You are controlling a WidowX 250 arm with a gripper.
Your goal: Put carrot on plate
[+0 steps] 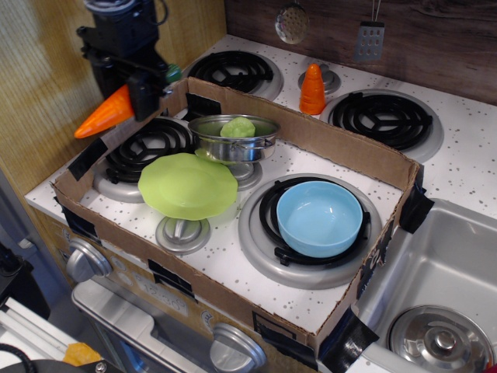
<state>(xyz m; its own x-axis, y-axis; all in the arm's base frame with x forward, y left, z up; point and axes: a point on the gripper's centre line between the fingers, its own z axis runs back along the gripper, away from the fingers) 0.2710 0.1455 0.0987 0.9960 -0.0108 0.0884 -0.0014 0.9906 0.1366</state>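
A single view is given. The camera sits high, off the front right part of the toy stove counter (458, 167), and looks down and across it at a slant toward the dark wood back wall (435, 39) at the top edge. It stands at middling range: the whole cardboard tray (311, 136) fits in frame, the sink (435, 272) is cut at the right, and the oven front (140, 326) is cut at the bottom. The arm enters from the upper left, its upper part out of frame.

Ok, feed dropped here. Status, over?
Pincer shut on carrot, held high. Plate bare, front left. Pot sits just behind plate.
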